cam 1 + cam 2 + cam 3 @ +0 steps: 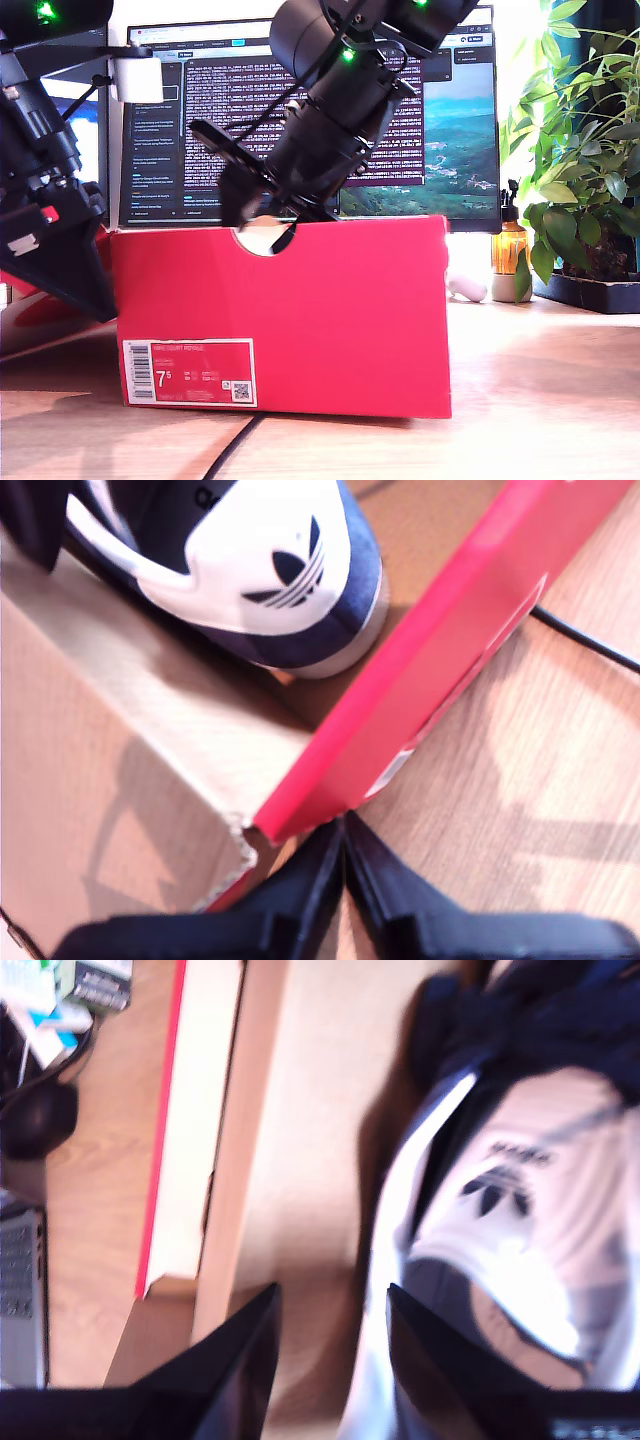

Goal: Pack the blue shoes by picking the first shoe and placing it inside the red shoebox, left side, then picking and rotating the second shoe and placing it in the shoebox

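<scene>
Exterior view: red shoebox [300, 320] centre frame on wooden surface [540, 400]; arm dips behind its notch.

First wrist view: my first pincer [343, 825] pressed together at box corner; navy Adidas sneaker [285, 580] inside, apart.

Second wrist view: my second pincer [330, 1305] spread, empty; blurred sneaker [510, 1210] just beside one finger.

Shoebox [300, 320] stands on desk [540, 390], mid exterior view. Monitor [440, 130] behind it. Plant [580, 150] and bottle [508, 250] at the exterior view's right, behind the box line. Cable [235, 445] runs on desk before the box. One arm reaches down into box from above. Shoe [270, 570] lies inside box, near its wall.
</scene>
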